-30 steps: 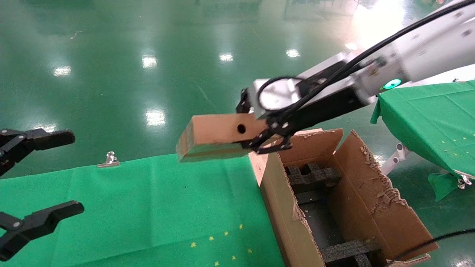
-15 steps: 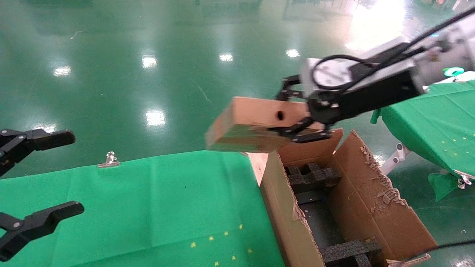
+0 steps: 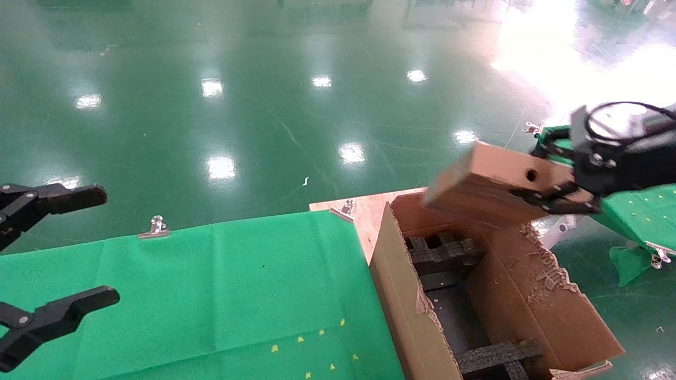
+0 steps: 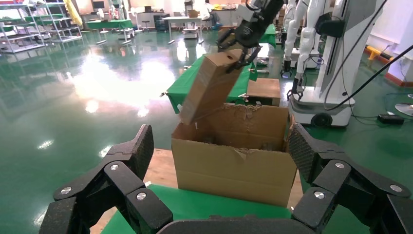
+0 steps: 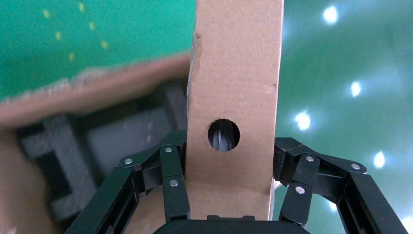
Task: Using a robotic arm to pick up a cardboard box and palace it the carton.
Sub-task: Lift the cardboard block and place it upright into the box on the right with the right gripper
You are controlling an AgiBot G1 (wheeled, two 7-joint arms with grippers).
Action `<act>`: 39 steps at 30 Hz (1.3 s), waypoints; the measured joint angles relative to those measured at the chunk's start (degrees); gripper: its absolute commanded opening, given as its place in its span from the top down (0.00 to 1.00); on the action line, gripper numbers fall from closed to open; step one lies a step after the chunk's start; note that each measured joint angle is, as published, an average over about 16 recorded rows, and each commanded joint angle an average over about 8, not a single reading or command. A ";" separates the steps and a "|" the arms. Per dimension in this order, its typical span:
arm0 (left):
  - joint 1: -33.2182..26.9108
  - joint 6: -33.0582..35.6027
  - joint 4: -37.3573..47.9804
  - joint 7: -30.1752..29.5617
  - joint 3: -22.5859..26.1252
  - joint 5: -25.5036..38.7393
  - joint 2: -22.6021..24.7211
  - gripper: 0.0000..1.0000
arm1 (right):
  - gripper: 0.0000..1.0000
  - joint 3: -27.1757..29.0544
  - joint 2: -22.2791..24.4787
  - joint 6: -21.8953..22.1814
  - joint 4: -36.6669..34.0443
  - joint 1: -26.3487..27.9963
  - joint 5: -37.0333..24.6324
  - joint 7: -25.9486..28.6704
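The cardboard box [image 3: 491, 182] is small and brown with a round hole in one face. It hangs tilted above the far right flap of the carton [image 3: 533, 295]. My right gripper [image 3: 549, 177] on the robotic arm [image 3: 615, 124] is shut on the box's near end. In the right wrist view the black fingers [image 5: 173, 168] press both sides of the box [image 5: 234, 87], with the carton's black foam [image 5: 92, 141] below. The left wrist view shows the box [image 4: 209, 87] slanting over the carton [image 4: 234, 165]. My left gripper [image 3: 87, 248] stays open and holds nothing at the left.
A green-clothed table [image 3: 211, 285] lies left of the carton, with metal clips [image 3: 155, 227] on its far edge and a wooden board [image 3: 369, 208] at its corner. A second green table [image 3: 639, 216] stands at the right. Other robots [image 4: 331, 48] stand beyond, on the shiny green floor.
The right gripper has carried the box to the right, from over the green table's far edge to above the carton's far right flap. The left gripper has not moved.
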 measured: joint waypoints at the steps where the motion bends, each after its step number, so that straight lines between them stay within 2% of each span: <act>1: 0.00 0.00 0.00 0.00 0.00 0.00 0.00 0.00 | 1.00 -0.48 0.56 0.02 -0.45 0.20 -0.05 -0.03; 12: 0.01 -0.01 0.01 0.00 0.00 -0.02 -0.01 0.00 | 1.00 -3.57 3.47 0.69 -2.76 0.62 0.32 0.39; 19: 0.02 -0.01 0.02 0.01 0.00 -0.03 -0.01 0.00 | 1.00 -4.19 3.95 2.34 -3.90 -1.04 1.31 4.45; 24: 0.02 -0.01 0.02 0.01 0.00 -0.03 -0.01 0.00 | 1.00 -4.80 4.46 4.92 -4.84 -3.61 2.38 10.74; 34: 0.02 -0.02 0.02 0.01 0.00 -0.03 -0.01 0.00 | 1.00 -5.84 6.20 12.16 -5.22 -10.15 6.06 28.83; 39: 0.02 -0.02 0.02 0.01 0.00 -0.03 -0.01 0.00 | 1.00 -6.05 6.93 14.55 -4.75 -12.31 7.72 34.96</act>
